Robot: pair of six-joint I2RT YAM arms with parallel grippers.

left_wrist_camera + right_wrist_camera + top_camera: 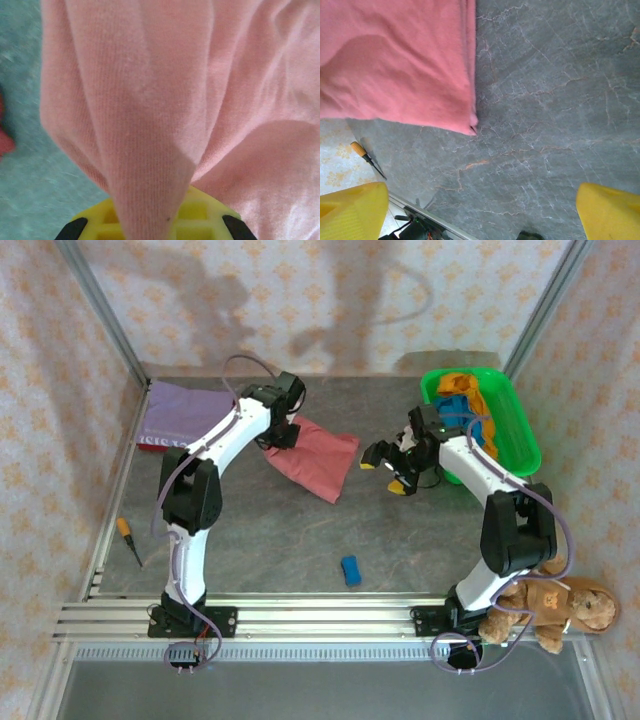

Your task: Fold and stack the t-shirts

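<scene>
The salmon-pink t-shirt (318, 460) lies folded on the grey table, left of centre. My left gripper (279, 434) is at its far left end, shut on a pinched ridge of the pink cloth (200, 75) between the yellow fingers (205, 220). My right gripper (383, 476) hovers just right of the shirt, wide open and holding nothing. In the right wrist view, the shirt's folded corner (395, 60) lies beyond the gripper (480, 215) over bare table. A folded lilac t-shirt (182, 407) lies at the back left, with a dark red edge (152, 443) under it. Orange (465, 387) and blue (455, 410) t-shirts lie in the basket.
The green basket (522, 435) stands at the back right, close behind the right arm. A small blue block (350, 570) lies near the front centre. An orange-handled screwdriver (128, 538) rests at the left edge. A brown teddy bear (552, 605) sits by the right arm's base.
</scene>
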